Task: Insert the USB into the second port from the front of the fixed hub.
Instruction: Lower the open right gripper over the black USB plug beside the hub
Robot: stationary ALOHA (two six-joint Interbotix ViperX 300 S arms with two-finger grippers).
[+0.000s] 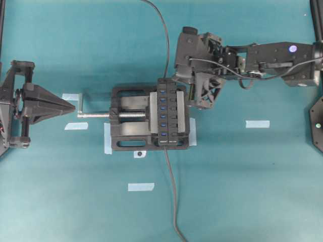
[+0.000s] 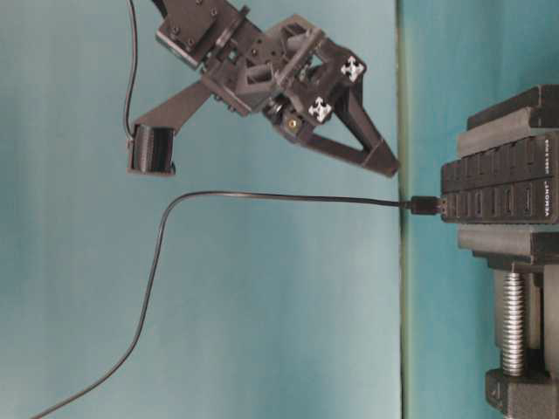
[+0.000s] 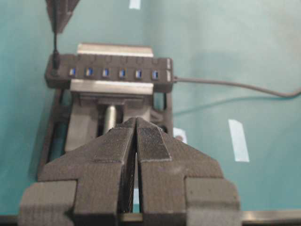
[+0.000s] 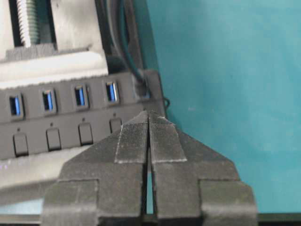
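Note:
The fixed hub (image 1: 169, 112) is a black bar with blue slots, clamped in a vise. The USB (image 2: 425, 206) sits plugged into the hub's end slot, the one farthest from the hub's own thick cable; it also shows at the hub's left end in the left wrist view (image 3: 55, 60). Its thin cable (image 1: 168, 50) runs off the far side of the table. My right gripper (image 4: 148, 114) hovers shut just above the hub's switch side (image 4: 70, 127), beside the plug, holding nothing. My left gripper (image 1: 73, 106) is shut and empty, well left of the vise.
The black vise (image 1: 126, 141) with its silver screw (image 1: 96, 115) points toward my left gripper. The hub's thick cable (image 1: 174, 201) trails to the near table edge. Pale tape strips (image 1: 257, 123) (image 1: 141, 186) mark the teal mat.

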